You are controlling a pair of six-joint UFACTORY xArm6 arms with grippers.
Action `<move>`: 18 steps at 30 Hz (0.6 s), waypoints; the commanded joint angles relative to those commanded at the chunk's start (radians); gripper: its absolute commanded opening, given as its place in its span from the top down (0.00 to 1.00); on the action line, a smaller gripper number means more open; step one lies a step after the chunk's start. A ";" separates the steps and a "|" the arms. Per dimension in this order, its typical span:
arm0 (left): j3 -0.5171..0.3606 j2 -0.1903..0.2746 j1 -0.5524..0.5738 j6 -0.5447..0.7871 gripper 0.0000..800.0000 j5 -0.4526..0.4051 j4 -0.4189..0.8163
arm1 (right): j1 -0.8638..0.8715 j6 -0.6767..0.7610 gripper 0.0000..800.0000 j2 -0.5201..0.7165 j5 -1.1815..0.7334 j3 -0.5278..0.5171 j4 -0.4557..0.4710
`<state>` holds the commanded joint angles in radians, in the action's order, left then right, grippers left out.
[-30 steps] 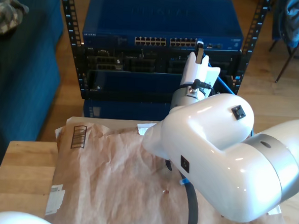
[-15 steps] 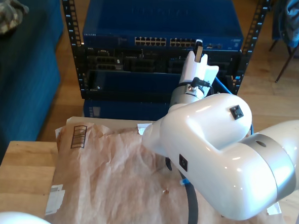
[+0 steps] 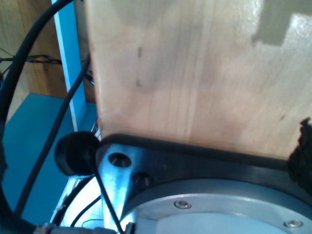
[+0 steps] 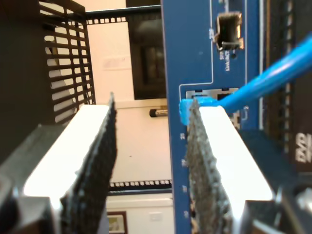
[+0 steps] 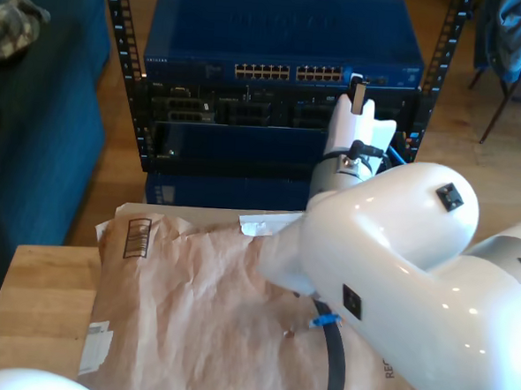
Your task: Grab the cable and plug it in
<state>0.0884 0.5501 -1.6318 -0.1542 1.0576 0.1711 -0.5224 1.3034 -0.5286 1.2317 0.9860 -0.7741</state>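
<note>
Second wrist view: my second gripper [image 4: 152, 161] gapes beside the cable [image 4: 265, 80].

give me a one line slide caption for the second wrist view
Open fingers of my second gripper at the blue switch, with the blue cable seated in a port beside one finger.

Blue switch panel [image 4: 192, 58] — "Link/ACT" print; other markings unreadable.

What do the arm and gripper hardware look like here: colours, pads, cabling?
My second gripper has white fingers faced with dark, textured pads. In the exterior view its arm is glossy white and rounded, with a grey band at one joint, small black square fittings on the shell and a thick black curve printed on the paper beneath. The first wrist view shows a metal flange and black cables.
</note>
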 joint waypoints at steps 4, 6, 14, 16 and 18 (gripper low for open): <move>0.000 0.000 0.000 -0.002 0.00 0.000 0.000 | 0.006 0.002 0.65 0.087 -0.066 -0.091 0.006; 0.000 0.000 0.000 0.000 0.00 0.000 -0.002 | 0.018 0.000 0.65 0.132 -0.100 -0.127 0.011; 0.000 0.000 0.000 0.000 0.00 0.000 0.000 | 0.201 -0.002 0.58 0.339 -0.316 -0.287 0.143; 0.000 0.000 0.000 0.000 0.00 0.000 0.000 | 0.256 -0.002 0.58 0.374 -0.381 -0.304 0.187; 0.000 0.000 0.000 -0.002 0.00 0.000 0.000 | 0.315 -0.003 0.54 0.402 -0.453 -0.313 0.244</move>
<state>0.0884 0.5501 -1.6318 -0.1557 1.0576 0.1711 -0.2079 1.3004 -0.1266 0.7791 0.6730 -0.5301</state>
